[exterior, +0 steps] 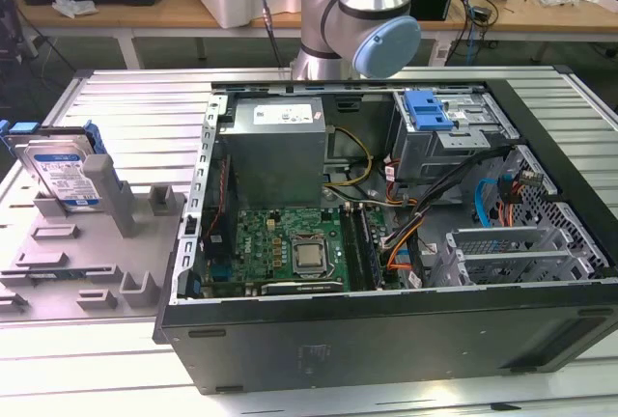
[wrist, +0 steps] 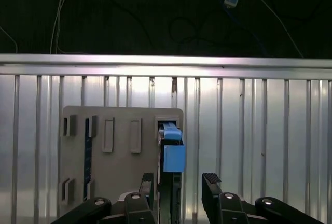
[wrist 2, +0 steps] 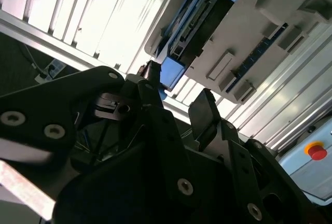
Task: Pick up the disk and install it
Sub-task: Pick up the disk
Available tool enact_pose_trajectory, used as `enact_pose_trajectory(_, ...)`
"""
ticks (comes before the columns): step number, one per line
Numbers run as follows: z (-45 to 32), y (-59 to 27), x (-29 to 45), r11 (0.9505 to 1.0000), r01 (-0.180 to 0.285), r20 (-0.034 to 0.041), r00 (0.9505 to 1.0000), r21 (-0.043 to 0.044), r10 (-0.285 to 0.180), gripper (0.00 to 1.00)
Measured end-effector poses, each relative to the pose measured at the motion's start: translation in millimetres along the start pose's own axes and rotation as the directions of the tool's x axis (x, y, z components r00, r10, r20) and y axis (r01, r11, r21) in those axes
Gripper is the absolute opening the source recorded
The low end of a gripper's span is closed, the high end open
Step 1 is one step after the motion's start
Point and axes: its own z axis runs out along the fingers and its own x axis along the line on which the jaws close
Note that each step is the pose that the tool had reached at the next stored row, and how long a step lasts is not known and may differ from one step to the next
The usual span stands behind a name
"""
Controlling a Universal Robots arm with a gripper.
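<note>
The disk (exterior: 60,171) is a silver drive with a white-and-blue label and blue rails. It stands on edge in a grey holder (exterior: 97,243) at the exterior view's left. In the first wrist view I look down on the disk's blue end (wrist: 172,154), which juts from the holder (wrist: 116,167). My gripper (wrist: 179,183) is open, and its two black fingertips (wrist: 211,181) stand well short of the disk with nothing held. The second wrist view has the gripper (wrist 2: 176,93) in front and the disk (wrist 2: 199,19) beyond it.
An open computer case (exterior: 386,340) lies to the right of the holder, with the motherboard (exterior: 290,243) exposed. A blue bracket (exterior: 430,110) sits atop a grey drive cage (exterior: 454,142) at the case's far right corner. The ribbed metal table (exterior: 135,98) carries both.
</note>
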Motion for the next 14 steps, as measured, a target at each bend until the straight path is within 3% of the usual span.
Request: enact_pose_trajectory(14,10.4,0.4,1.5,1.0000,0.000,-0.0001,1.0000,0.0054,0.000,0.50)
